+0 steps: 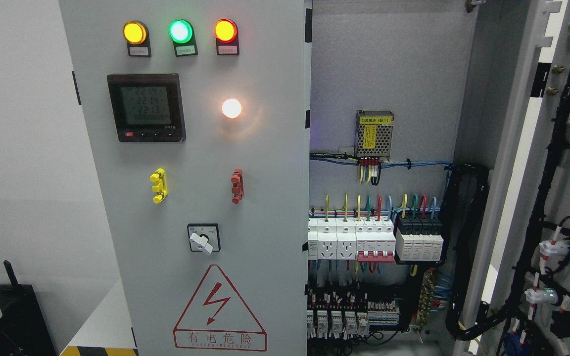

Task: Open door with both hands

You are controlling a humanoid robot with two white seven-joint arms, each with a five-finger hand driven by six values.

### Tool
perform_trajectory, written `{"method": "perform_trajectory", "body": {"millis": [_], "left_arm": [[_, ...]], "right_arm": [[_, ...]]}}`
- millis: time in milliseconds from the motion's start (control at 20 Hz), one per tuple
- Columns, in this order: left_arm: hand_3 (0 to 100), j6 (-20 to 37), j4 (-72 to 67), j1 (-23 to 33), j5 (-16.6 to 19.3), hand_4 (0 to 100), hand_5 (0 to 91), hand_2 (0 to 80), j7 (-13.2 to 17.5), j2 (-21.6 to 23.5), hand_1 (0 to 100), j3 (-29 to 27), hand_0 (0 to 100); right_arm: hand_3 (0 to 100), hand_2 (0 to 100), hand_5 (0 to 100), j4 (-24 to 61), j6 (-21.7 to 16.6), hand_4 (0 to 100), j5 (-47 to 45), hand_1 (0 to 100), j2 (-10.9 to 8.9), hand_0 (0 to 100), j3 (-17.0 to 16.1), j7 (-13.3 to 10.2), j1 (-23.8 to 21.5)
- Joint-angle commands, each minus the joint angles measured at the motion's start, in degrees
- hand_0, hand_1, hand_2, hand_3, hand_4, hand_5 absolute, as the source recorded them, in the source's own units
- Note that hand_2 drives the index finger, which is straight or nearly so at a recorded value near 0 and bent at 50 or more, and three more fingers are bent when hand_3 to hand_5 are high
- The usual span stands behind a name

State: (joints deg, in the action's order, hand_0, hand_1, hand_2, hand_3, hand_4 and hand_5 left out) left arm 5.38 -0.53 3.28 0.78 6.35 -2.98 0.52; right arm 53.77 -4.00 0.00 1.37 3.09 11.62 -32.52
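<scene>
Room: pale wall point(23, 148) at left; a dark box point(10, 316) with a short antenna low in that corner
Cabinet: grey electrical cabinet; left door point(191, 163) closed, facing the camera
Right door point(562, 198): swung wide open at the right edge — black wiring looms run down its inner face
Left door fittings: three lit lamps point(180, 31) — amber, green, red; digital meter point(146, 107); white lamp point(231, 108); yellow handle point(159, 185); red handle point(237, 185); rotary switch point(203, 238); red warning triangle point(219, 309)
Interior: power supply point(374, 133); row of breakers point(364, 240); coloured wires
Hands: neither appears; state of the fingers cannot be told
</scene>
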Motion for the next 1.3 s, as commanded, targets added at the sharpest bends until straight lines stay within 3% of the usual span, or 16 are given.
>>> {"method": "perform_trajectory", "body": {"millis": [0,100,250,400,651,851,1251], "left_arm": [[0,0.1,0.4,0.0,-2.4,0,0.0,0.0,0.2,-0.1,0,0.3,0],[0,0.1,0.4,0.0,-2.2,0,0.0,0.0,0.3,-0.1,0,0.4,0],[0,0.1,0.4,0.0,-2.2,0,0.0,0.0,0.5,-0.1,0,0.3,0],[0,0.1,0.4,0.0,-2.2,0,0.0,0.0,0.5,-0.1,0,0.3,0],[0,0.1,0.3,-0.1,-2.4,0,0.0,0.0,0.5,-0.4,0,-0.5,0],[0,0.1,0.7,-0.5,-2.4,0,0.0,0.0,0.7,-0.8,0,-0.5,0],[0,0.2,1.3,-1.1,-2.4,0,0.0,0.0,1.1,-0.8,0,-0.6,0]], "right_arm": [[0,0,0,38.1,-5.4,0,-0.4,0,-5.93,38,3.0,0.0,-12.4],[0,0,0,42.9,-9.3,0,-0.3,0,-6.81,38,3.7,-0.1,-14.5],[0,0,0,47.7,-11.1,0,-0.3,0,-7.25,38,5.0,0.0,-15.1],[0,0,0,52.8,-13.8,0,-0.3,0,-11.20,38,9.3,0.0,-15.6],[0,0,0,56.3,-19.0,0,-0.4,0,-12.88,38,11.3,0.0,-15.0],[0,0,0,57.5,-23.3,0,-0.4,0,-12.79,38,13.5,0.0,-10.5],[0,0,0,58.6,-23.3,0,-0.4,0,-9.01,38,12.6,-0.1,3.0]]}}
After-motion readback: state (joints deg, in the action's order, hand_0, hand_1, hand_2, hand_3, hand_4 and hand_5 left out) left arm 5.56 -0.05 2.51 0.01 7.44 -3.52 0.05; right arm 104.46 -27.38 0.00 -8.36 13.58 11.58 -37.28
